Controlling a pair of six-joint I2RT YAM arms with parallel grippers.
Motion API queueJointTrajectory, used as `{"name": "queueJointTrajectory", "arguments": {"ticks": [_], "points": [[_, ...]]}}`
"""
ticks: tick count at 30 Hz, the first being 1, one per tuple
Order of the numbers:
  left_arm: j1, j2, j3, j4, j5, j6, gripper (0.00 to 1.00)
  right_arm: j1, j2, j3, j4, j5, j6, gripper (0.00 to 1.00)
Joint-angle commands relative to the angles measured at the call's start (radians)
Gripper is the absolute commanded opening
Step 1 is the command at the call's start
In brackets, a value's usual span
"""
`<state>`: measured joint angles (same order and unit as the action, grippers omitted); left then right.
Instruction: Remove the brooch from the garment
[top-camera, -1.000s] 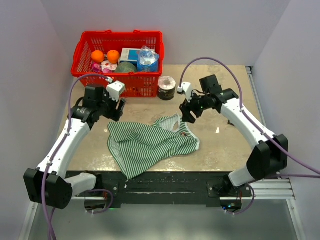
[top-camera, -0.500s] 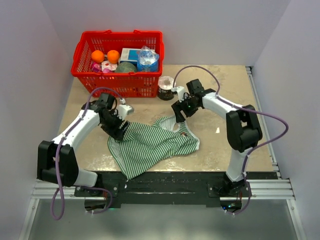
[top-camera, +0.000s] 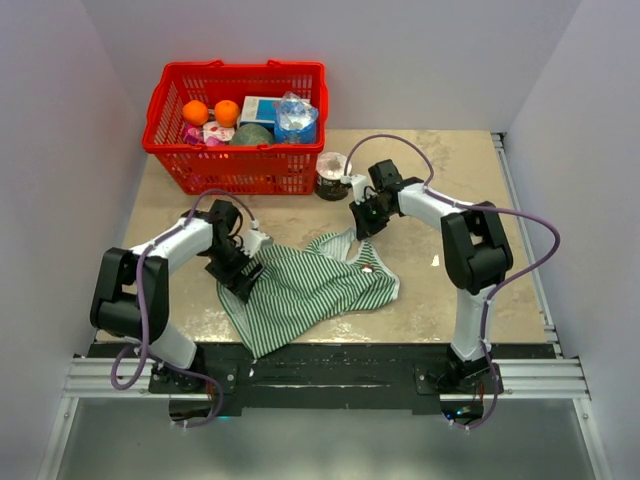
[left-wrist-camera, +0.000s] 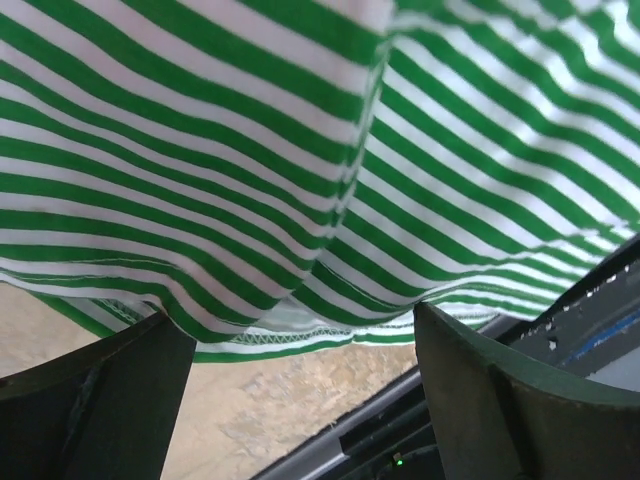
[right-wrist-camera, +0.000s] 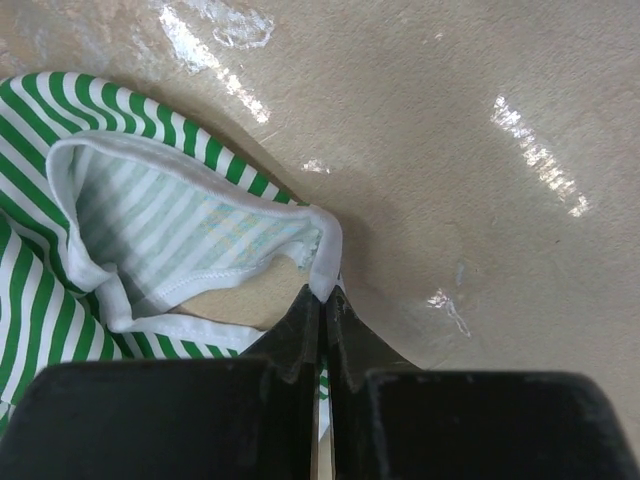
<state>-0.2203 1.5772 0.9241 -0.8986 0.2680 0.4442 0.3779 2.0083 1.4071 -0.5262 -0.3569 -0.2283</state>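
The garment (top-camera: 300, 290) lies rumpled at the middle of the surface (top-camera: 417, 233). The left pincer (top-camera: 243, 280) stands wide over the garment's 9 o'clock edge, and the hem lies between its fingers (left-wrist-camera: 90, 400), ungripped. The right pincer (top-camera: 357, 224) is closed on the white trim of the strap at the garment's 1 o'clock. The brooch (top-camera: 366, 268) shows as a small bright spot by the neck opening, at the garment's 3 o'clock side. A red basket (top-camera: 238, 75) sits at 11 o'clock.
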Motion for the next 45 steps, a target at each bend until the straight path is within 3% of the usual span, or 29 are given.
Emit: {"name": "queueJointTrajectory", "arguments": {"ticks": [1,2,6,16,19,20,23,29,31,33,35,38,45], "points": [[0.029,0.042,0.108,0.084,0.057,-0.045,0.89,-0.005,-0.074,0.009,0.009,-0.040,0.015,0.00],[0.029,0.053,0.137,0.083,0.069,-0.053,0.88,-0.007,-0.077,0.007,0.009,-0.040,0.015,0.00],[0.029,0.108,0.182,0.058,0.147,-0.068,0.66,-0.007,-0.092,0.001,0.008,-0.021,0.014,0.00],[0.029,0.112,0.237,0.023,0.217,-0.091,0.51,-0.005,-0.102,-0.002,0.009,-0.007,0.010,0.00],[0.029,0.116,0.246,0.035,0.227,-0.099,0.34,-0.005,-0.095,0.001,0.014,-0.002,0.012,0.00],[0.029,0.122,0.248,0.032,0.234,-0.098,0.23,-0.007,-0.097,0.003,0.014,0.001,0.014,0.00],[0.030,0.133,0.246,0.023,0.250,-0.094,0.13,-0.007,-0.097,0.009,0.014,0.009,0.014,0.00],[0.032,0.075,0.256,0.044,0.289,-0.095,0.03,-0.007,-0.108,0.012,0.020,0.024,0.012,0.00],[0.032,0.049,0.249,0.061,0.278,-0.098,0.04,-0.005,-0.108,0.006,0.022,0.022,0.014,0.00],[0.032,0.056,0.252,0.047,0.267,-0.087,0.26,-0.007,-0.109,0.001,0.023,0.021,0.015,0.00],[0.032,0.076,0.246,0.037,0.258,-0.070,0.37,-0.007,-0.106,0.001,0.025,0.022,0.015,0.00],[0.026,0.047,0.193,0.104,0.247,-0.052,0.44,-0.007,-0.108,0.003,0.026,0.027,0.015,0.00],[0.015,0.006,0.101,0.277,0.169,-0.035,0.44,-0.005,-0.117,-0.005,0.026,0.035,0.015,0.00]]}}
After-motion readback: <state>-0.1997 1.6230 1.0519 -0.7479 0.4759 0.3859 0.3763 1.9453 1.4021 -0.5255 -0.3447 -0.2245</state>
